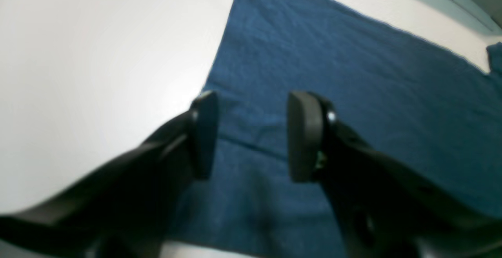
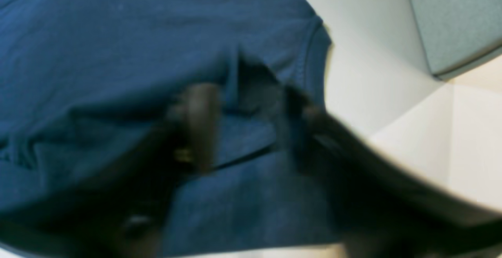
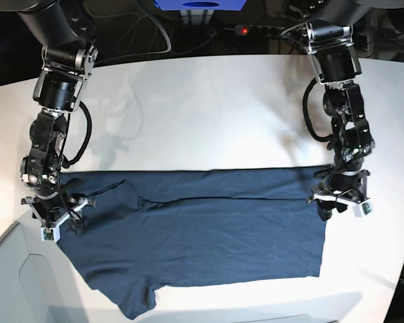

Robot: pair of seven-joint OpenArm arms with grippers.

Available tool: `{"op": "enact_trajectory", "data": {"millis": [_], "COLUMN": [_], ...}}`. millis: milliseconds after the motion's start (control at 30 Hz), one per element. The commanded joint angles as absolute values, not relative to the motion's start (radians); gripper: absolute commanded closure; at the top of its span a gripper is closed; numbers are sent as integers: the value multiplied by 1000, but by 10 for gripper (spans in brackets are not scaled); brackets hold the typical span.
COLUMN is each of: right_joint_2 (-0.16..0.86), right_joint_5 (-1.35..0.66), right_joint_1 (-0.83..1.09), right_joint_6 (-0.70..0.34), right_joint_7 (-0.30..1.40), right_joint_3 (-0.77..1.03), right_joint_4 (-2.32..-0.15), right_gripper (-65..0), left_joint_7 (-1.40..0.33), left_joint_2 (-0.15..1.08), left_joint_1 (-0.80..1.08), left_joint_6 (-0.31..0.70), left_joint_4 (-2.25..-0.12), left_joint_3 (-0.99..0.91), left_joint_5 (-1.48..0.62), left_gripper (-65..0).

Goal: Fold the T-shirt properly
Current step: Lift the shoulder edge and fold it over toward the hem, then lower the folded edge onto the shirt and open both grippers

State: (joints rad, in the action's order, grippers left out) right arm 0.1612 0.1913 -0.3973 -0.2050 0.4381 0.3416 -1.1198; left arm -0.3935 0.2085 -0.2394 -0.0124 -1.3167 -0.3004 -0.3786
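Cloth of the T-shirt (image 3: 209,235) lies flat under the spread left gripper (image 1: 251,136) and spread right gripper (image 2: 243,124).

A white table (image 3: 209,128) with a rounded far edge fills most of the base view, its surface smooth and glossy with soft shadows on it. Behind its far edge, black cables (image 3: 141,30) run across a dark background, a blue object (image 3: 200,4) sits at the top middle, and a small red light (image 3: 242,29) glows just right of it. At the lower left corner lies a pale grey-green panel (image 3: 17,282) with angled edges, seen also from the right wrist view.
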Motion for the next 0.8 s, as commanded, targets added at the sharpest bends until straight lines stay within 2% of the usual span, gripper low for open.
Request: {"op": "enact_trajectory", "data": {"millis": [0,67,167,300,533,767], "right_joint_2": [177,179,197,206,228,251], "right_joint_5": [185,185,183,182,180,180], "right_joint_1": [-423,-415,-409,-371,-277,-234], "right_joint_6": [-208,-208,-208,-208,-208,-208], "right_joint_7": [412,412,412,412,410,410], "right_joint_3": [344,351,349,352,354,383], "right_joint_4": [-1141,-1147,-1155,-1165,-1236,-1247], "right_gripper": [-395,-489,-543,-541,-542,-544], "left_joint_7": [-372,-371,-364,-355,-214,-154], "left_joint_2": [220,220,220,214,214,220], "left_joint_1": [-237,-203,-163,-124,-58,-67], "left_joint_6": [-7,-7,-7,-4,-7,-7], "left_joint_4": [-1357,-1389,-1394,-1360,-1291,-1191], "left_joint_3": [-305,-305,-306,-306,-306,-306], "left_joint_5": [-386,-383,-383,-383,-384,-386], "left_gripper": [-283,-284,-285,-285,-285,-285]}}
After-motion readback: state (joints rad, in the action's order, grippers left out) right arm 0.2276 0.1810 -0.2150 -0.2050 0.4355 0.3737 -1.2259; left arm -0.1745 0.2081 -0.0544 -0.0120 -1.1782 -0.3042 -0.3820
